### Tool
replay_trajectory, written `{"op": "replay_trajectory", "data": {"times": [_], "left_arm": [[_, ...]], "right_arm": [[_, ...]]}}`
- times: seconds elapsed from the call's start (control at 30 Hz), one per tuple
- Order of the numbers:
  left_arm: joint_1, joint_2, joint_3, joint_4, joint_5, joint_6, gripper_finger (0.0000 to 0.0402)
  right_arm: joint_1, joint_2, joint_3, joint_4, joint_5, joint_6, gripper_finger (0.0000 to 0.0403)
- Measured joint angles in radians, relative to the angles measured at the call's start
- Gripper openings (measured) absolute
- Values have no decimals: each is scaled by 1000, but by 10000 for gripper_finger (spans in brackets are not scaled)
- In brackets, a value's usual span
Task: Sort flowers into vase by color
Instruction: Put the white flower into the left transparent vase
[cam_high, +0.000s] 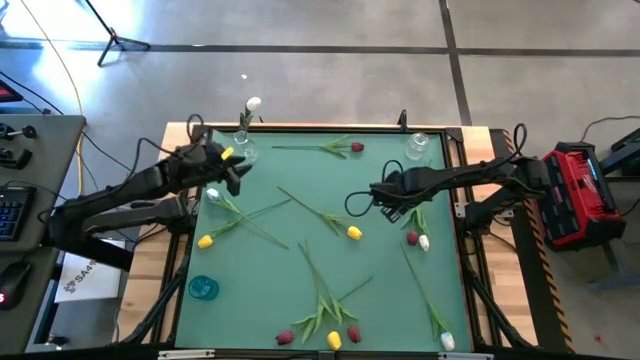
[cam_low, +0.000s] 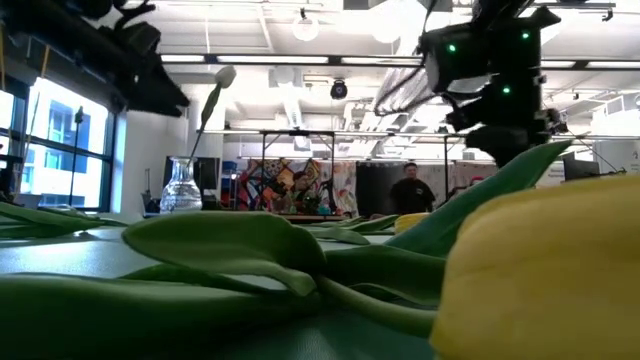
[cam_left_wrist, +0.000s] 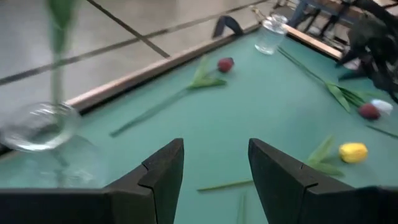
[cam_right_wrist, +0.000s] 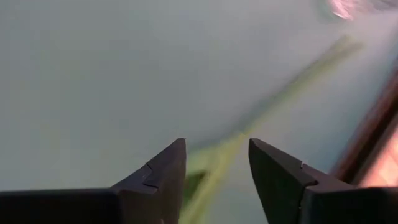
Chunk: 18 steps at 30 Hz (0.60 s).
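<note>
A white tulip (cam_high: 254, 103) stands with its stem in a clear glass vase (cam_high: 243, 150) at the table's far left; the same vase (cam_left_wrist: 37, 124) shows in the left wrist view. My left gripper (cam_high: 230, 172) hovers open just near of this vase, with nothing between its fingers (cam_left_wrist: 214, 146). My right gripper (cam_high: 378, 192) is open above the table's middle right (cam_right_wrist: 214, 146), over a blurred green stem (cam_right_wrist: 217, 162) that it does not touch. Other tulips lie flat on the green mat: dark red (cam_high: 357, 147), yellow (cam_high: 354, 233), white (cam_high: 212, 195).
An empty clear vase (cam_high: 417, 145) stands at the far right and a blue vessel (cam_high: 203, 288) near the left edge. More tulips lie at the near edge (cam_high: 334, 340) and right of centre (cam_high: 418, 239). A raised black rim (cam_high: 330, 127) borders the mat. A person (cam_low: 408, 190) stands far behind.
</note>
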Motion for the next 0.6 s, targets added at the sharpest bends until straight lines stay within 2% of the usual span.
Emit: {"op": "replay_trajectory", "data": {"times": [0.23,0.4,0.6], "left_arm": [[-59,0,-85,126,-1,-24,170],[-93,0,-85,130,-3,-25,170],[-131,0,-85,133,-74,-19,170]], "right_arm": [[-11,0,0,-68,-86,-55,111],[-31,0,-9,-108,-162,-35,85],[-30,1,-111,-88,-203,33,59]]}}
